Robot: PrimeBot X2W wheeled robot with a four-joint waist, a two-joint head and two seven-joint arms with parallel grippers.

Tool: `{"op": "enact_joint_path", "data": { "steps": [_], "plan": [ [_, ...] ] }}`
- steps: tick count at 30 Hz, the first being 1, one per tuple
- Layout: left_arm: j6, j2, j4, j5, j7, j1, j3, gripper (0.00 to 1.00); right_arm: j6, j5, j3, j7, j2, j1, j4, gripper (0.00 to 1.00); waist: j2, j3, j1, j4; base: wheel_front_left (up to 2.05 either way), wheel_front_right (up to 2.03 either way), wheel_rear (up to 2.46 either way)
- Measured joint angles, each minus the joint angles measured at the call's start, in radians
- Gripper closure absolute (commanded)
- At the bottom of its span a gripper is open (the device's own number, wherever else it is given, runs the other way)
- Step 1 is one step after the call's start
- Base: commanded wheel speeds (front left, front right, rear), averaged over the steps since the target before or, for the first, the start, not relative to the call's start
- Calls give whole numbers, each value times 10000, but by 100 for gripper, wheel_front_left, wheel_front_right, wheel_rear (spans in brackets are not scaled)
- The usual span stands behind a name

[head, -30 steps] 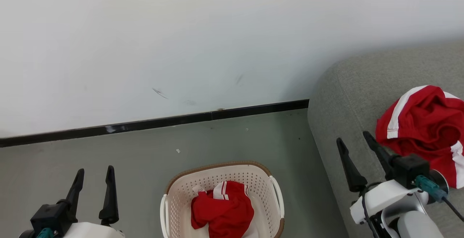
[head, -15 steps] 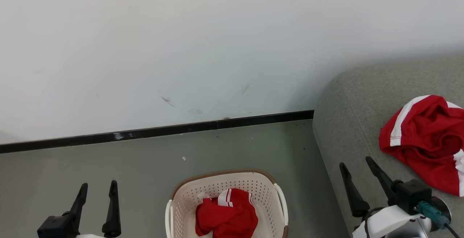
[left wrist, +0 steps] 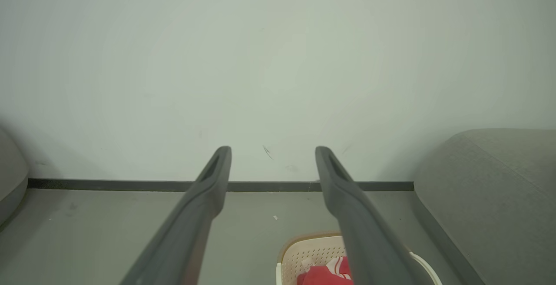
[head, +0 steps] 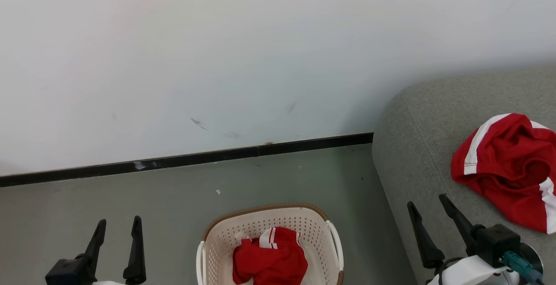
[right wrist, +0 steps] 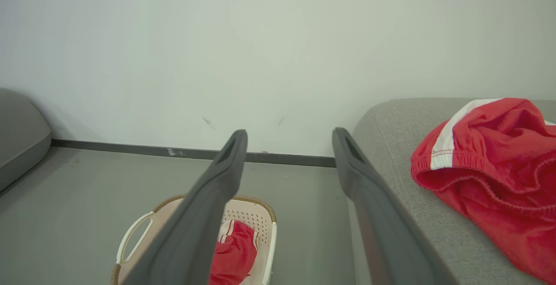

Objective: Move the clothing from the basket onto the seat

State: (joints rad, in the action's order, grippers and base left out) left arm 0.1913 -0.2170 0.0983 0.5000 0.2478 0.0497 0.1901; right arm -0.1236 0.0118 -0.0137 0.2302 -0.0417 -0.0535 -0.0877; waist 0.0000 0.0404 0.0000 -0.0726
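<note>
One red garment with white stripes (head: 506, 167) lies crumpled on the grey seat (head: 421, 137) at the right, also seen in the right wrist view (right wrist: 486, 167). A second red garment (head: 269, 261) sits bunched in the cream basket (head: 267, 211) on the floor at bottom centre, and the right wrist view shows that garment (right wrist: 232, 252) too. My right gripper (head: 428, 202) stands open over the seat's front edge, left of the garment and apart from it. My left gripper (head: 119, 226) is open at the lower left above bare floor, well left of the basket.
A white wall with a black skirting strip (head: 186, 159) runs behind the basket. Grey floor (head: 130, 193) lies between the wall and me. Another grey cushion (right wrist: 19, 137) shows at the far left of the right wrist view.
The head camera has tilted, so the whole scene sits lower in the picture. My right gripper has drawn back from the garment on the seat. Both grippers stay open.
</note>
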Motion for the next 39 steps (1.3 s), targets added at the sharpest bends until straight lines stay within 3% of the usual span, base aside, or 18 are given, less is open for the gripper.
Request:
{"op": "enact_joint_path", "data": {
  "steps": [26, 39],
  "plan": [
    [-19, -61, -142, -4, 2, 32, -33, 0, 0, 412, -81, -15, 8, -421, 608, 0, 0, -323, 0, 4, 0, 0, 0],
    [-470, -493, -107, -585, -516, -365, 767, 0, 0, 395, 4, -136, 13, -445, 1101, 0, 0, -708, 0, -64, 0, 0, 0]
  ]
}}
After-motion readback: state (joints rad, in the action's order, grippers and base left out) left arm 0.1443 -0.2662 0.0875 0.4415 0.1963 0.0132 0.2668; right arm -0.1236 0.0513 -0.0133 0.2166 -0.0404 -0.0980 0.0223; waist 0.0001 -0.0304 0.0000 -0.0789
